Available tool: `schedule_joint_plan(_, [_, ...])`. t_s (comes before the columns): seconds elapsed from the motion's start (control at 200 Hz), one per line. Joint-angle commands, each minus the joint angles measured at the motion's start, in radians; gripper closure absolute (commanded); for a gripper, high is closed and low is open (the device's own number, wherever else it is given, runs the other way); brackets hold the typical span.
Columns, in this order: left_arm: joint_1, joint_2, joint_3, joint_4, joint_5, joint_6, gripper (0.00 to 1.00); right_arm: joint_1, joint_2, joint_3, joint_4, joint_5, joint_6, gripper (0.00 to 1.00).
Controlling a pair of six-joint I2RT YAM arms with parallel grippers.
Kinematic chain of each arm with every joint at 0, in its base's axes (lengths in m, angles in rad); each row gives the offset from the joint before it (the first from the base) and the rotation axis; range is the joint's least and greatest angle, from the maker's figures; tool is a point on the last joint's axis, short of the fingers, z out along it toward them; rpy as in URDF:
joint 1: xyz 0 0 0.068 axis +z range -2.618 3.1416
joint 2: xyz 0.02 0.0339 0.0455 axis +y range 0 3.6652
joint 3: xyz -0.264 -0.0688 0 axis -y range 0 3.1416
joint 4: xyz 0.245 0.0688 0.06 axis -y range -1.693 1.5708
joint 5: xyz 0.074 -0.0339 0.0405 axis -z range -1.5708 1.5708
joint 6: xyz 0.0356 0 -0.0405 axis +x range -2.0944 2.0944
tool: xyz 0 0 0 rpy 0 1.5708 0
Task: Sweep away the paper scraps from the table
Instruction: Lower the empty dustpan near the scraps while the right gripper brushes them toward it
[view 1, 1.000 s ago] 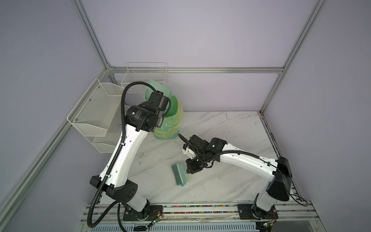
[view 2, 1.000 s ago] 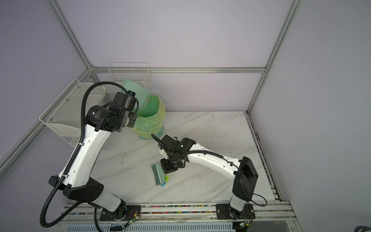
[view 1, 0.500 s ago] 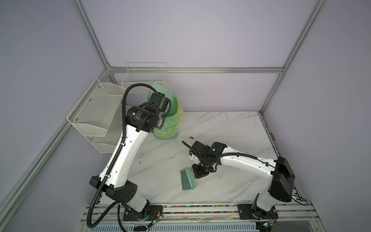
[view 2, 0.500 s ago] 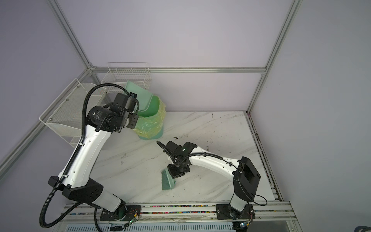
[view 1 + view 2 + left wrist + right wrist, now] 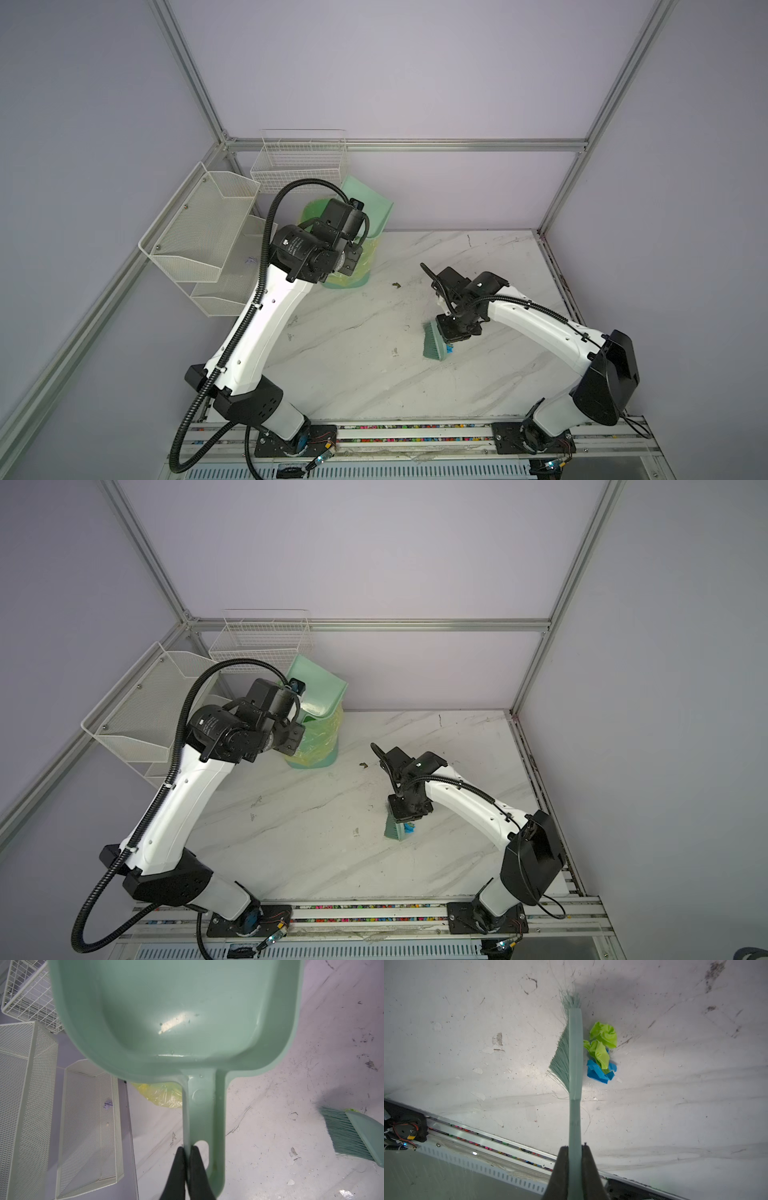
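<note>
Two tools are in hand, one per arm. The right gripper [image 5: 574, 1148] is clamped on the thin handle of a brush [image 5: 575, 1053], whose head is down on the desk [image 5: 675, 1105] with its bristles splayed to one side. The paper scraps [image 5: 602, 1053], a tight clump of yellow-green and blue wads, lie on the desk just beside the head's other side. They sit out past the fingertips along the handle, apart from the gripper itself. In both top views only a bit of blue shows at the brush's edge, under the gripper, in the desk's right half. The left gripper [image 5: 188, 1148] is closed on the handle of a dustpan [image 5: 176, 1012], beside its hanging hole. It holds the pan tilted above a bin [image 5: 316, 746] lined with a yellow-green bag at the desk's rear left, well apart from the scraps. Beside it, a mesh shelf [image 5: 87, 1126] holds a small lilac wad [image 5: 108, 1104].
</note>
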Motion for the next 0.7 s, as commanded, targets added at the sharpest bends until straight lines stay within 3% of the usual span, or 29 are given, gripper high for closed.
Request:
schedule_joint_plan(0.0, [-0.032,-0.032,-0.041,0.031,0.09,0.001,1.0,-0.006,-0.015,0.063,-0.092,0.005,0.002,1.0])
schedule_joint_plan(0.245, [-0.074,-0.06,-0.109,0.075,0.215,-0.029,1.0,-0.013,-0.028,0.218,-0.118,0.002,0.044,1.0])
schedule_joint_plan(0.695, [-0.104,-0.135,-0.361,0.173,0.371,-0.115,1.0,-0.067,-0.042,0.225,-0.119,0.066,0.059,1.0])
